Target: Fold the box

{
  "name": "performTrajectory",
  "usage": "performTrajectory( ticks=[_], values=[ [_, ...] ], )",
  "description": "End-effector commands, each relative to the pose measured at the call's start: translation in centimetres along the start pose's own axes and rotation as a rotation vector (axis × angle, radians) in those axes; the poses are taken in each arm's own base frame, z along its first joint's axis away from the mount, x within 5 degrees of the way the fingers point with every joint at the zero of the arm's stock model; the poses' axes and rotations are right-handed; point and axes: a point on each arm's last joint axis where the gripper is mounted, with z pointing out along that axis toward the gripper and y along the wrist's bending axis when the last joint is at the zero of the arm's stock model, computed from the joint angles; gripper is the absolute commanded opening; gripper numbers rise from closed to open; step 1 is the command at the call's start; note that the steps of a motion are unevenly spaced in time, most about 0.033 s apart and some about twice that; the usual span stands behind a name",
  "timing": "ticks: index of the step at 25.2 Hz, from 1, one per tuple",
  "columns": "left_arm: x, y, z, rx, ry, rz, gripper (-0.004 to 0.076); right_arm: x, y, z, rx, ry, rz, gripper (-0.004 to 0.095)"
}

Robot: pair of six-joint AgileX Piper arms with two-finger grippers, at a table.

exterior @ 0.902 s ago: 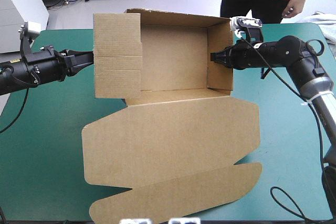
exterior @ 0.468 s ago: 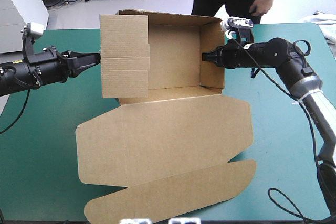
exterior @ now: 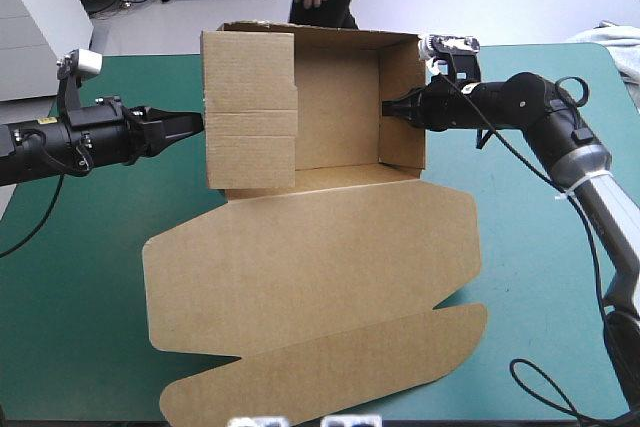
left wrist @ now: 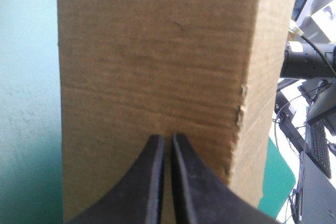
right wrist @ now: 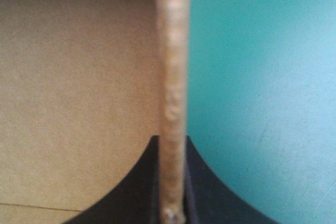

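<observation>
Step in hand: I judge I'm on the side walls. The box (exterior: 330,117) stands as an open tray on the far half of the table, and its lid (exterior: 310,267) is down flat.
Left gripper (exterior: 195,123): the fingers are closed tip to tip with nothing between them. Their point sits against the outer face of the box's left wall panel (exterior: 250,107), which is creased and leans in over the tray.
Right gripper (exterior: 388,108): it is pinched onto the top edge of the box's right wall (exterior: 405,97). My wrist camera shows the board edge-on between the fingers (right wrist: 152,182).
Next move: I think it calls for a steady push from the left to roll that panel over into the tray. The right side should keep its pinch so the box doesn't slide.
In front of the box: the tuck flap (exterior: 330,367) lies flat, its rim close to the table's near edge, so I have little room there.
Either side of the box: the teal-green cover (exterior: 90,247) is bare, which leaves both arms free travel.
Behind the box: the far wall (exterior: 335,39) stands near the table's far edge, so I wouldn't shove anything that way.
</observation>
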Motion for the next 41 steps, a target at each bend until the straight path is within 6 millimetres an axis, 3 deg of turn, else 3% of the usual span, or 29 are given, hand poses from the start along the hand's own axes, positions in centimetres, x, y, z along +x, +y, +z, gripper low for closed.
performTrajectory(
  ticks=[1, 4, 7, 11, 16, 23, 28, 33, 41],
  values=[
    [-0.2, -2.3, -0.8, 0.090, -0.012, 0.026, 0.0109, -1.6, 1.3, -2.2, -0.031, -0.103, 0.014, -0.0013],
    [-0.2, -2.5, -0.6, 0.099, -0.005, 0.029, 0.0168, -1.5, 1.2, -2.2, -0.023, -0.097, 0.004, -0.0013],
    [0.1, -3.0, -0.1, 0.120, 0.017, 0.047, 0.0300, -1.5, 1.1, -2.2, -0.014, -0.096, -0.006, -0.0013],
    [0.1, -3.0, -0.1, 0.120, 0.020, 0.049, 0.0382, -1.5, 1.1, -2.2, -0.013, -0.098, -0.006, -0.0013],
    [0.5, -2.2, -0.1, 0.036, 0.068, 0.079, 0.0382, -1.3, 1.9, -1.9, -0.016, -0.091, -0.039, -0.0011],
    [0.8, -1.4, 0.0, -0.070, 0.105, 0.065, 0.0382, -0.4, 3.6, 0.2, -0.024, -0.049, -0.065, -0.0011],
    [1.1, -0.2, 0.0, -0.217, 0.135, 0.051, 0.0335, 0.2, 5.3, 1.4, -0.056, -0.051, -0.093, -0.0011],
    [1.2, 0.2, 0.6, -0.338, 0.137, 0.059, 0.0312, 0.1, 6.4, 1.4, -0.073, -0.062, -0.115, -0.0011],
    [1.3, 1.5, 2.4, -0.528, 0.163, 0.076, 0.0312, -1.3, 7.3, -0.2, -0.066, -0.048, -0.159, -0.0007]
  ],
)
